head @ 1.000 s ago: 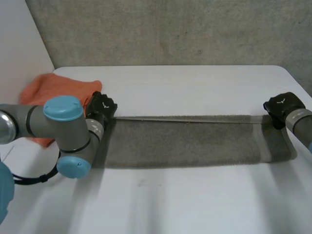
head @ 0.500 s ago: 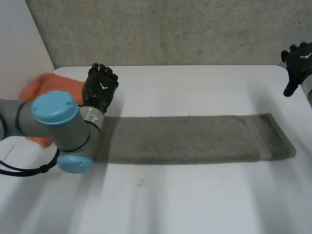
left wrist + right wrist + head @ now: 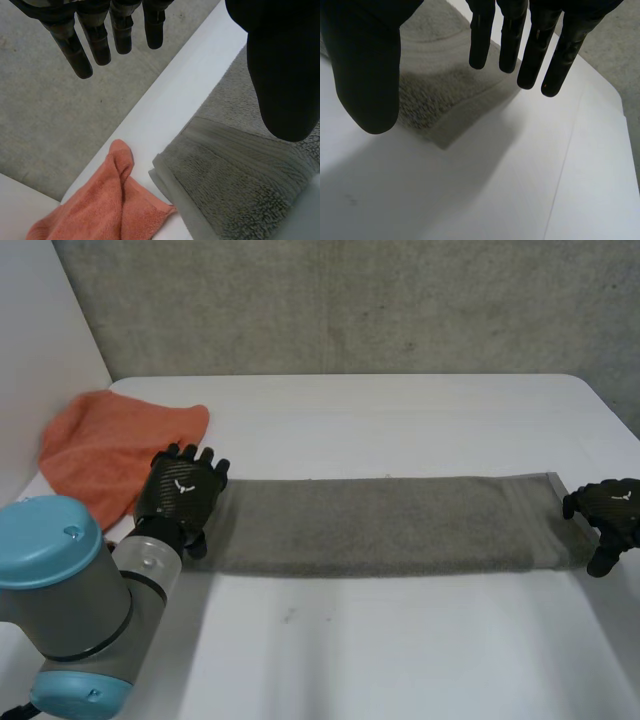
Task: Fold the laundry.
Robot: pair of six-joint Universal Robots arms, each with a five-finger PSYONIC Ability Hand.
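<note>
The left hand [image 3: 182, 495] hangs over the left end of the grey towel [image 3: 380, 525], fingers straight and clear of the thumb, holding nothing. The right hand [image 3: 608, 508] hovers at the towel's right end, also spread and empty. The towel lies as a long folded strip on the white counter [image 3: 400, 640]. An orange cloth [image 3: 105, 445] lies just beside its left end.

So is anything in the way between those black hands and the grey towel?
Nothing visible. The left hand is open at one end of the towel, and the right hand is open at the other. The orange cloth lies beside the left end, not between.
</note>
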